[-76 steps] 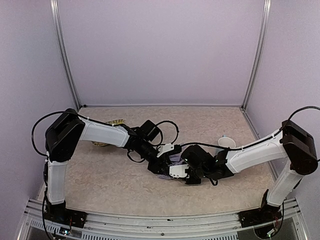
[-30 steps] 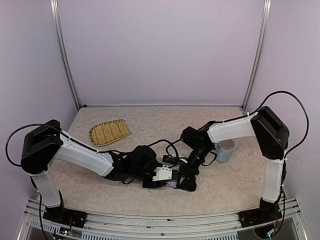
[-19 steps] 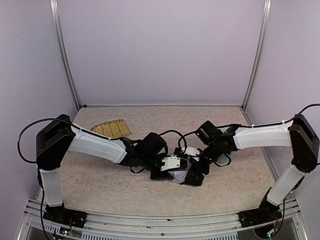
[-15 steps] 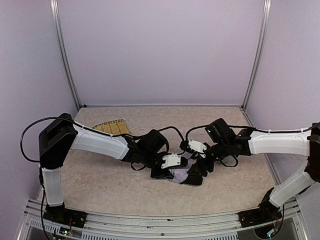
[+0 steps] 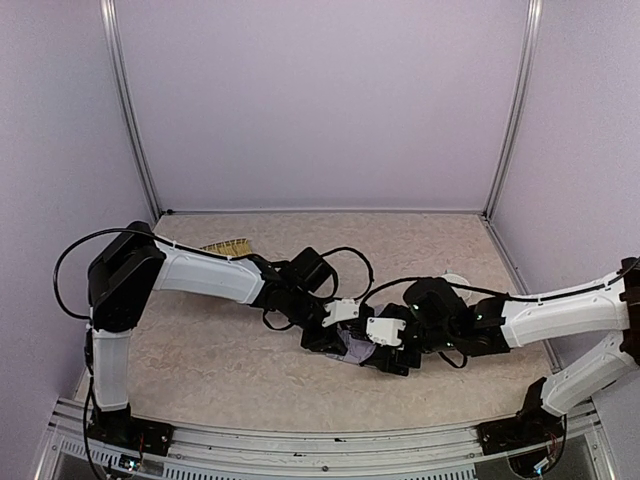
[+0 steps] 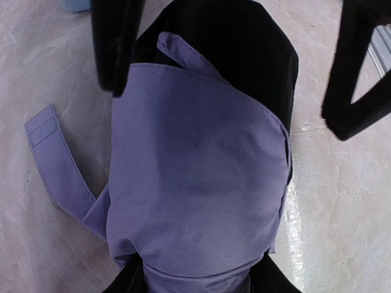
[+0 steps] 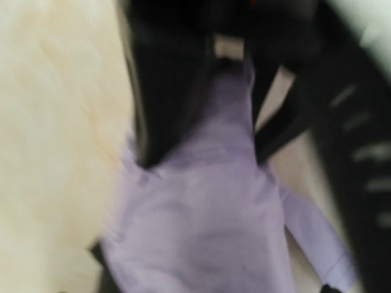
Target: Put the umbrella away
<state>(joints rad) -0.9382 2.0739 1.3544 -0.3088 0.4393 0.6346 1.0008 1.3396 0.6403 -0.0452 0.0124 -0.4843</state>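
Note:
The umbrella [image 5: 354,348] lies folded on the table's middle, pale lavender fabric [image 6: 195,183] with black lining and a loose strap [image 6: 54,160]. My left gripper [image 5: 333,337] comes in from the left and is shut on the umbrella's near end, a dark finger on each side of the bundle [image 6: 198,282]. Opposite it, my right gripper [image 5: 388,348] stands open over the other end. Its two black fingers [image 6: 115,46] are spread wide on either side of the fabric. The right wrist view is blurred: it shows the umbrella [image 7: 208,226] with the left gripper [image 7: 204,160] pinching it.
A light blue cup [image 5: 456,284] stands behind the right forearm. A woven straw tray [image 5: 228,246] lies at the back left, partly hidden by the left arm. Black cables loop over both wrists. Metal rails run along the table's near edge.
The right gripper has opened wider and has risen a little. The left arm has shifted a little to the back. The umbrella has stayed on the table's middle.

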